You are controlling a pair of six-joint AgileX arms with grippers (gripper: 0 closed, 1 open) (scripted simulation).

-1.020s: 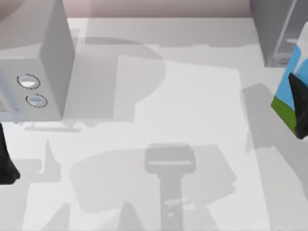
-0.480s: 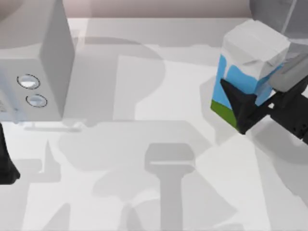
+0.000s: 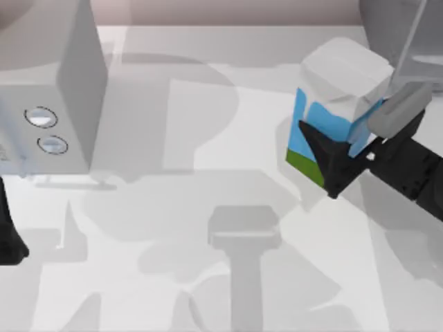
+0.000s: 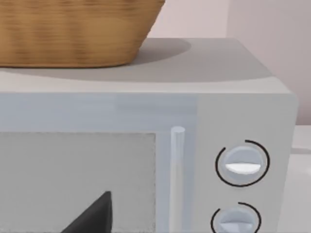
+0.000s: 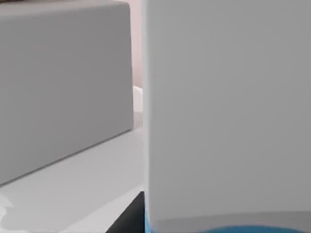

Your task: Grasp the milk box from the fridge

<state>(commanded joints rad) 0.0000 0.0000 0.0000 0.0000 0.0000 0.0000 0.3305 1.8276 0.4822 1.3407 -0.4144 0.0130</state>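
Milk box hangs clamped in right gripper, above the table beside the fridge. Dialled grey box sits far left, a woven basket on top. Left gripper parked left; its fingers I cannot tell.

My right gripper has its fingers clamped on the carton, white folded top, blue sides, green band at the bottom, held tilted above the table's right half. The fridge sits dark grey at the far right corner, just beside the carton.
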